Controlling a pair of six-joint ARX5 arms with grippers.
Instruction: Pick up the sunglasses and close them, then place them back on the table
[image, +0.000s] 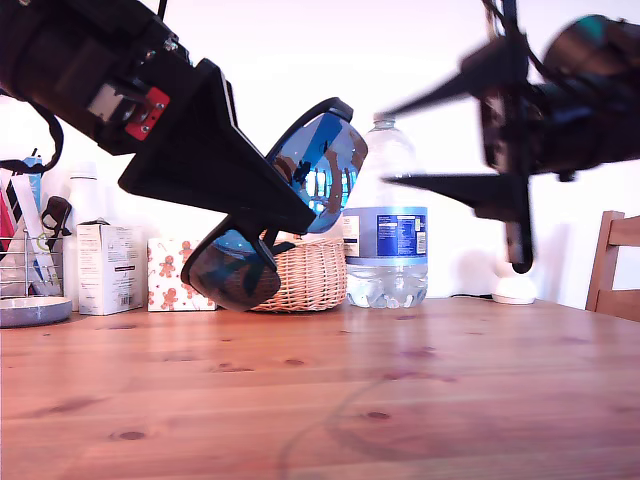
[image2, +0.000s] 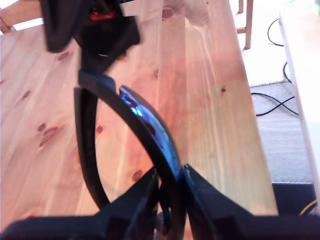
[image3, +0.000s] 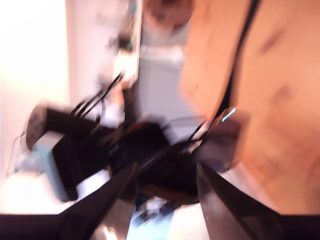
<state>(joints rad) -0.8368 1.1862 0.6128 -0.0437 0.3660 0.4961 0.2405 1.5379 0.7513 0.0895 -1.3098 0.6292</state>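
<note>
My first gripper (image2: 170, 185) pinches the sunglasses (image: 290, 200) tight, high over the table (image: 400, 400). My second gripper (image: 440, 140) is wide open, holding nothing.

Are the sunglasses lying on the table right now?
No. In the exterior view the sunglasses hang in the air, clamped in my first gripper, well above the table.

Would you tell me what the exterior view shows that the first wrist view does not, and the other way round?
Only the exterior view shows the water bottle, the wicker basket and my second gripper, blurred, jaws apart and empty. Only the first wrist view shows the cables on the floor beyond the table edge. Both show the sunglasses held above the table in my first gripper.
</note>
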